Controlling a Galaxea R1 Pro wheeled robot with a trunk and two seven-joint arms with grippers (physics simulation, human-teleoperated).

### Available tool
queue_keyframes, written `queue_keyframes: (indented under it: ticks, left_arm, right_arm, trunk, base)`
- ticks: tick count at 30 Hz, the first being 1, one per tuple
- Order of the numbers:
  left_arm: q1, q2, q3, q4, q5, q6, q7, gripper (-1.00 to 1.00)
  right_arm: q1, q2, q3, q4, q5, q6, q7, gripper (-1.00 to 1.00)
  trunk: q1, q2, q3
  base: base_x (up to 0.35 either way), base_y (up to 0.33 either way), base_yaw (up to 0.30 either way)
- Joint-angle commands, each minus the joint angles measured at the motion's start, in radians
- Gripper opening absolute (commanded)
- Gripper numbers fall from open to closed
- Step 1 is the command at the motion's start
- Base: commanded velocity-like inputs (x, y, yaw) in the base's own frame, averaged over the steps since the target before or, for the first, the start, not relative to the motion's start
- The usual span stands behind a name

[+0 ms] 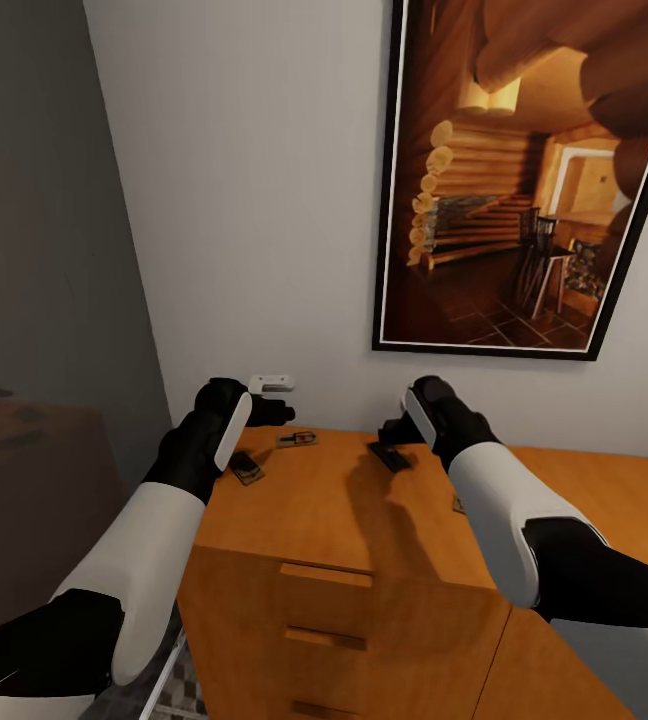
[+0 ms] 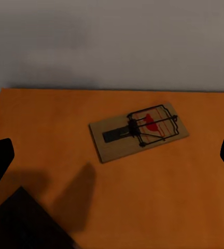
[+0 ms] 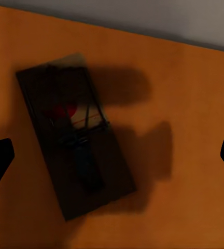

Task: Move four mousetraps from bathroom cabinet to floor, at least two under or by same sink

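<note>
The orange-brown cabinet [image 1: 334, 510] stands against the wall, with mousetraps on its flat top. One mousetrap [image 1: 297, 439] [image 2: 138, 130] lies near the wall, just ahead of my open left gripper [image 1: 272, 410] [image 2: 112, 158], whose fingers hover above the top and apart from it. A second mousetrap [image 1: 245, 467] lies beside my left wrist. A third mousetrap [image 1: 391, 456] [image 3: 75, 142] lies in shadow directly below my open right gripper [image 1: 394, 433] [image 3: 112, 155], untouched. The edge of a fourth mousetrap [image 1: 458, 505] peeks out from behind my right forearm.
A large framed picture of a log interior [image 1: 534, 180] hangs on the white wall above the cabinet. A small white wall fitting [image 1: 271, 382] sits just above my left gripper. Drawer fronts with handles [image 1: 326, 575] face me. A strip of patterned floor [image 1: 179, 690] lies at the cabinet's left.
</note>
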Motion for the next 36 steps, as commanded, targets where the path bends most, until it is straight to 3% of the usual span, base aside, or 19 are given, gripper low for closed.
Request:
queue_keyframes:
  ticks: [1, 36]
  left_arm:
    - [-0.001, 0.0, -0.001, -0.001, 0.009, 0.004, 0.008, 1.0]
    - [-0.001, -0.001, -0.001, 0.0, 0.01, 0.003, 0.008, 1.0]
  right_arm:
    - [-0.001, 0.001, -0.002, 0.003, 0.001, 0.004, -0.002, 1.0]
    - [-0.001, 0.014, 0.0, 0.018, 0.003, 0.004, 0.003, 1.0]
  trunk:
    - [0.0, -0.001, -0.001]
    - [0.0, -0.001, -0.001]
  base:
    - [0.0, 0.0, 0.0]
    - [0.006, 0.0, 0.0]
